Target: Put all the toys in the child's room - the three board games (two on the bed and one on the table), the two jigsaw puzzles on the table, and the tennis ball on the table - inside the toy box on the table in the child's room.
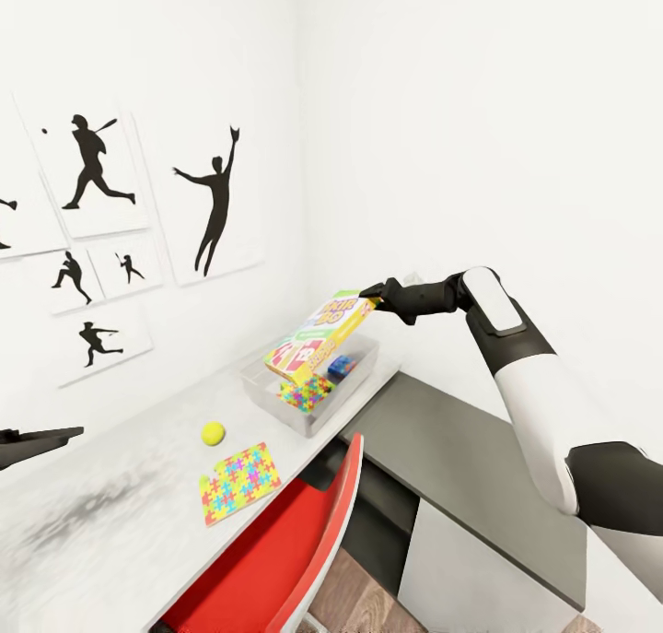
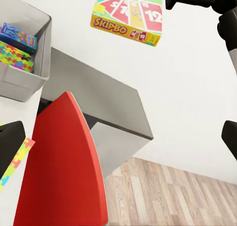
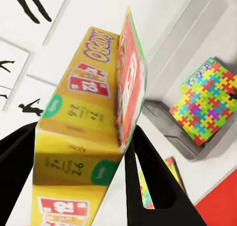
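Note:
My right gripper is shut on one end of a yellow Skip-Bo board game. The game hangs tilted just above the grey toy box at the table's far corner; I cannot tell whether its low end touches the box. In the toy box lie a jigsaw puzzle and a blue board game. A tennis ball and a second jigsaw puzzle rest on the white table. My left gripper hovers open at the table's left, its fingers wide apart.
A red chair is tucked under the table's near edge. A lower dark grey cabinet top adjoins the table on the right. Sport silhouette posters hang on the wall behind, and wooden floor lies below.

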Controlling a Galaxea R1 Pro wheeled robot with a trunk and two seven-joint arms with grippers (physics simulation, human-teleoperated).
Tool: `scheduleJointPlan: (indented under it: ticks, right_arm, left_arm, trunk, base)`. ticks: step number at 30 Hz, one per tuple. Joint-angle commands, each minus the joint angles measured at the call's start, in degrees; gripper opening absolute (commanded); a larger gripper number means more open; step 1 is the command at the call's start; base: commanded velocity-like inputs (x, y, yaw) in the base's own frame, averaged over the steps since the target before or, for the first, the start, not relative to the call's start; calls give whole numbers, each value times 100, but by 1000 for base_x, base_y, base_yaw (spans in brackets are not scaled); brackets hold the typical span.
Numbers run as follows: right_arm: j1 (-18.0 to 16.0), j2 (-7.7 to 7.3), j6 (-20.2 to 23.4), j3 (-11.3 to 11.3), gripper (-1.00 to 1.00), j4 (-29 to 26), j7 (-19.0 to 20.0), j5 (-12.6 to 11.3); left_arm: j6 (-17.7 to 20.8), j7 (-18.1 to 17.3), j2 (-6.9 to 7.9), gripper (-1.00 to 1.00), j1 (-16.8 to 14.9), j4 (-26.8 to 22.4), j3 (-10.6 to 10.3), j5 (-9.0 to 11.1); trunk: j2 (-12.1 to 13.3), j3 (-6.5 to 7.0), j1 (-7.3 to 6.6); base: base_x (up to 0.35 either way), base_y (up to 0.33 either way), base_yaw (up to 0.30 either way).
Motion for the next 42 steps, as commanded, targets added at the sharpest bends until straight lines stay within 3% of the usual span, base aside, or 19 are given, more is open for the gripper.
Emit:
scheduleJointPlan:
  ticks: [1,26,31,42]
  right_arm:
    - [-7,-7,0,19,-100,-5,-53,-64]
    - [-17,-14,0,47,-100,-84,-48,-64]
    - [-18,-75,0,48,-100,-149,-46,-70]
    - [-106,-15,0,48,-100,-288,-20,-77]
  left_arm:
    - [59,-25,1,100,-4,-1,0,-5]
    - [36,-25,-20,100,-1,-1,0,-4]
    - [29,-25,-30,100,-1,-1,-1,-4]
    - [27,-25,-37,100,-1,-1,-1,12]
  trunk:
    - [-13,-22,3]
    - [-13,-260,3]
    - [-13,-308,3]
    - [-13,-413,3]
  base:
    - [0,0,0]
    - [0,0,0]
    - [0,0,0]
    - [0,0,0]
